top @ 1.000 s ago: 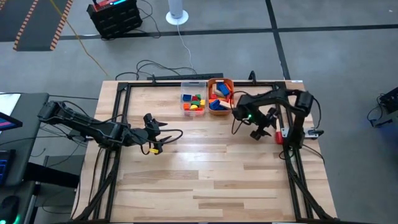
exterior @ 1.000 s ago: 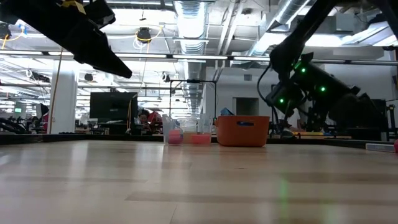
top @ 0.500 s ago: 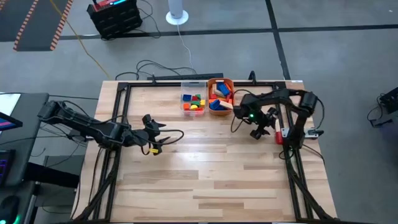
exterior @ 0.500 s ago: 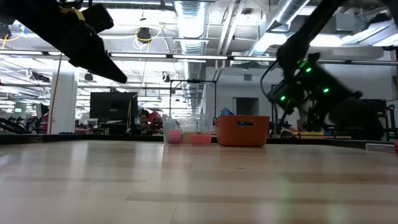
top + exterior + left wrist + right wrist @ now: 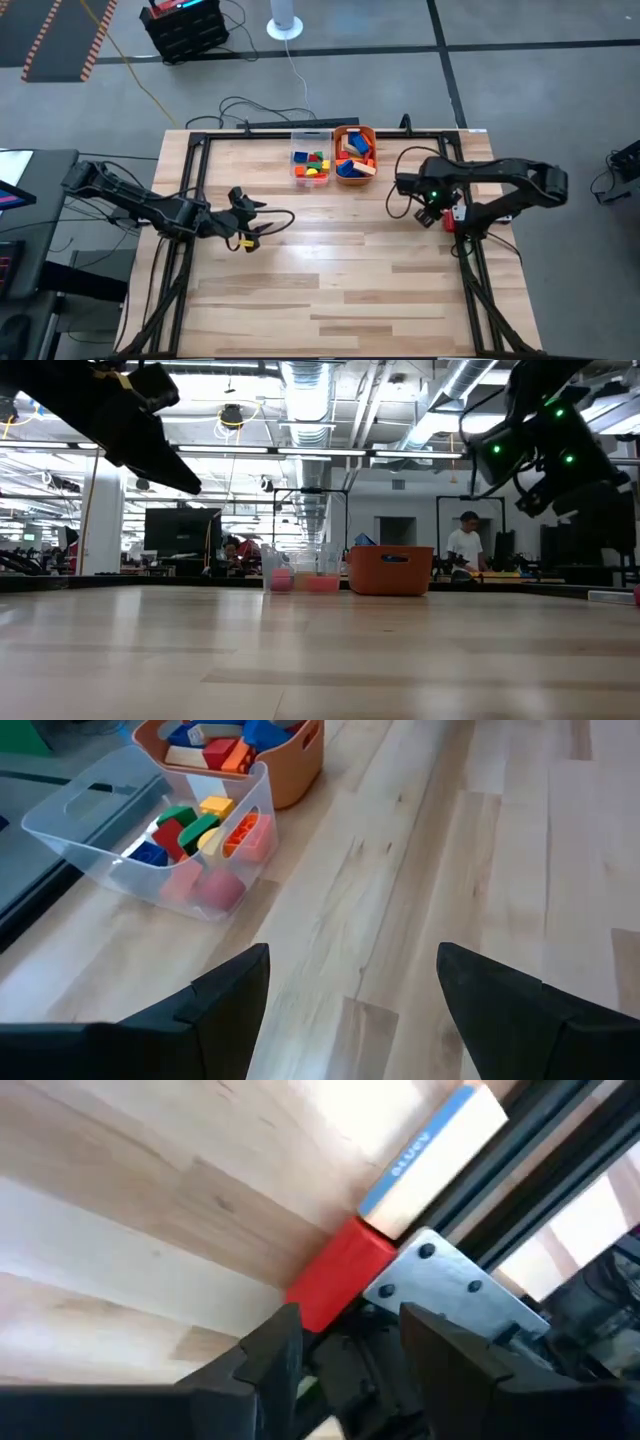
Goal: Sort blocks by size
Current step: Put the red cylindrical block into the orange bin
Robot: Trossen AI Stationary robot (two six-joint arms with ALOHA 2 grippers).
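Observation:
The blocks lie in two tubs at the table's far edge. Small coloured blocks (image 5: 311, 163) (image 5: 190, 825) fill the clear tub (image 5: 298, 178), and longer ones (image 5: 355, 152) (image 5: 215, 745) fill the orange tub (image 5: 338, 140). My left gripper (image 5: 247, 218) (image 5: 350, 1020) hovers open over the left half of the table and faces the tubs. My right gripper (image 5: 430, 208) (image 5: 345, 1355) hangs open by the table's right rail, pointing steeply down, with nothing between its fingers.
A black frame rail (image 5: 465, 250) runs along each side of the table. Below my right gripper, a red piece (image 5: 335, 1280) (image 5: 450, 218) and a white-and-blue piece (image 5: 430, 1150) sit against the right rail. Bare wood (image 5: 330, 270) spreads across the middle and near side. A person (image 5: 465, 545) stands in the room beyond.
My right gripper has drawn back from beside the orange tub toward the table's right edge, risen, and tipped more steeply downward. The tubs and blocks have stayed in place.

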